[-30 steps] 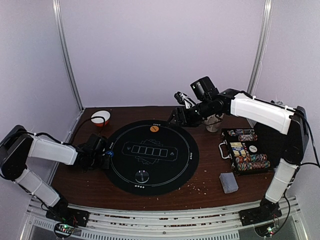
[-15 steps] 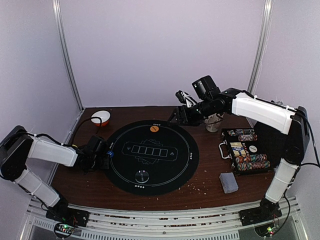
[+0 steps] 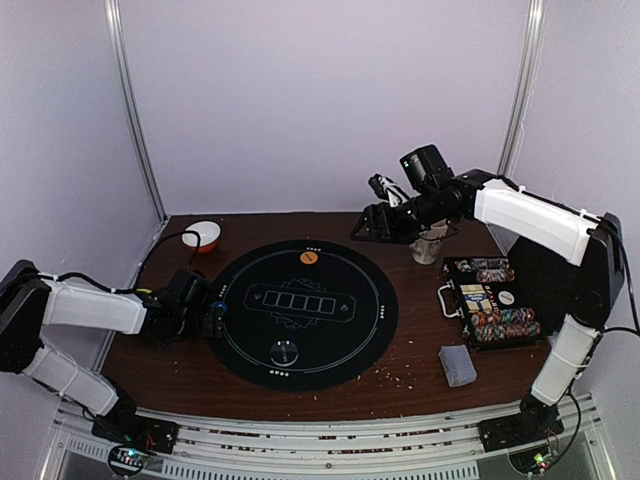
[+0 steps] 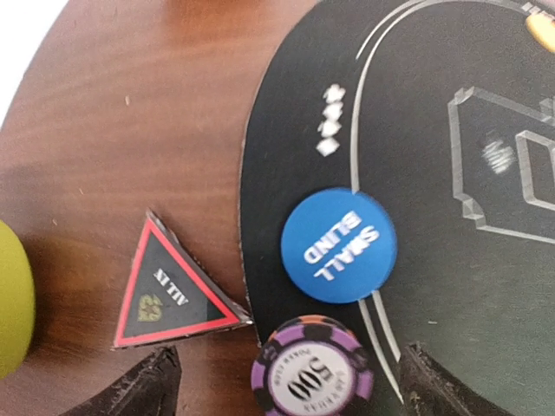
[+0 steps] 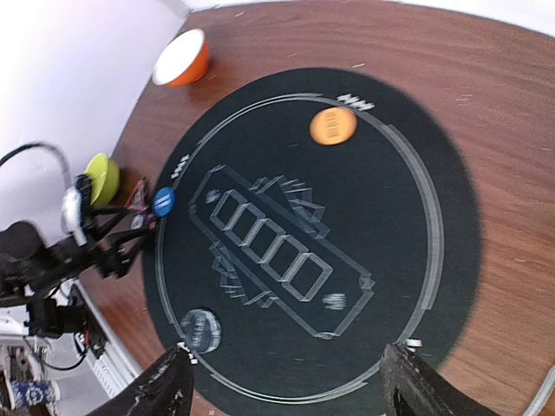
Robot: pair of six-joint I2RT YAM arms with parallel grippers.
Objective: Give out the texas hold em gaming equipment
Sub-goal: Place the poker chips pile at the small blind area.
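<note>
From above, the left gripper (image 3: 205, 318) is hovering low at the left rim of a round black mat (image 3: 350, 340), while the right gripper (image 3: 368, 228) is hanging over the mat's far right edge. An orange disc (image 3: 308, 257) is lying at the far rim and a clear disc (image 3: 284, 352) at the near rim. An open case of striped chips (image 3: 495, 300) and a grey-blue card deck (image 3: 459, 364) are sitting to the right on the dark wooden table (image 3: 400, 385), with pale lilac walls (image 3: 320, 100) standing around it. In the left wrist view, a blue disc (image 4: 338, 245) reading "SMALL BLIND" is lying on the mat's edge, a purple chip (image 4: 312, 371) showing "500" is resting free between the wide-spread fingertips (image 4: 147, 388), and a red-edged triangle (image 4: 169, 290) beside it is reading "ALL IN". In the right wrist view, the jaws are standing wide with nothing between them, high over the mat.
</note>
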